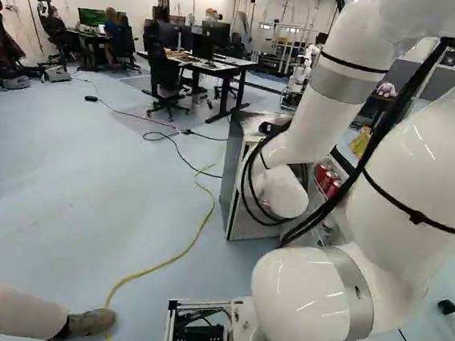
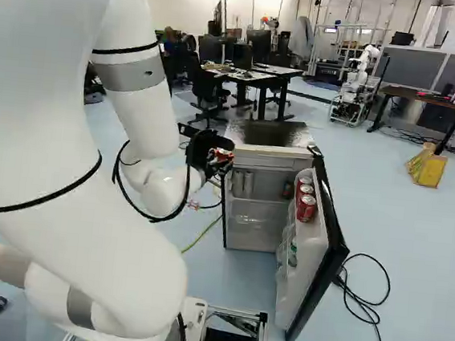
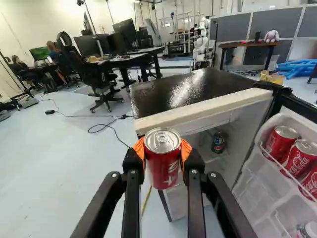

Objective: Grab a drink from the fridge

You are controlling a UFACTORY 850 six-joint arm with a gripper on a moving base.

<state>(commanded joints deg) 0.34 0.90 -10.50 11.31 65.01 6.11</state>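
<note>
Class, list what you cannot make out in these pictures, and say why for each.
- Held red can: left base view, hidden behind the arm; its far side, wrist view, faces away.
- White-capped container in the door: wrist view, cut off by the edge.
- Dark can inside: which drink, wrist view, too small.
- Fridge's lower inside: wrist view, partly behind the pincer.

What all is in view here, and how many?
Fridge: one, dark-topped, open, ahead
Held can: one, red, in gripper
Door cans: three, red, fridge door
Inner can: one, dark, inside fridge
Shelf cans: two, grey, inside fridge
Bottle: one, white-capped, lower fridge door
Cord: one, yellow, floor
Office chairs: several, black, background
Another robot: one, white, background
Person's leg: one, beige, left base view
Arm: one, white, reaching ahead
Gripper: one, black, shut on held can
</note>
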